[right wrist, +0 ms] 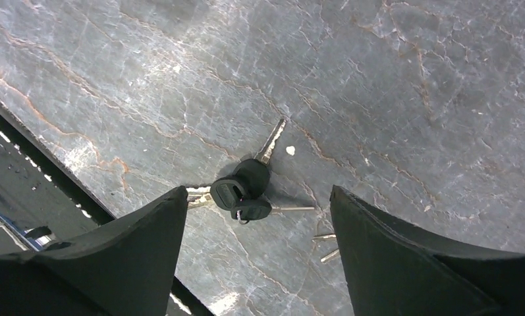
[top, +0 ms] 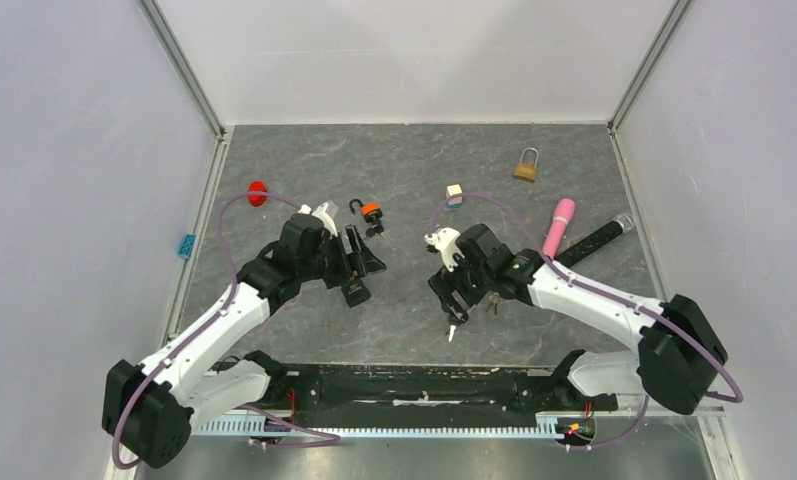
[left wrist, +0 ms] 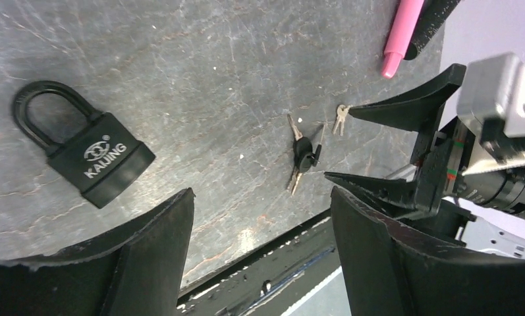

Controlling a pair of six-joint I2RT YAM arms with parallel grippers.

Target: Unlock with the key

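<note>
A bunch of black-headed keys (right wrist: 243, 191) lies flat on the grey stone table, near its front edge. My right gripper (right wrist: 258, 197) hangs just above the bunch, open, with a finger on either side and nothing held. The same keys (left wrist: 301, 155) show in the left wrist view, with my right gripper's fingers (left wrist: 404, 108) beside them. A black KAIJING padlock (left wrist: 88, 155) lies shackle-closed to the left. My left gripper (left wrist: 261, 194) is open and empty over the middle of the table, beside the black padlock. From above, the left gripper (top: 359, 265) and right gripper (top: 456, 298) face each other.
Two small silver keys (right wrist: 325, 245) lie next to the bunch. An orange padlock (top: 371, 210), a brass padlock (top: 525, 166), a pink pen (top: 559, 226), a black rod (top: 599, 240), a small white cube (top: 454, 194) and a red object (top: 257, 193) lie farther back. Walls enclose the table.
</note>
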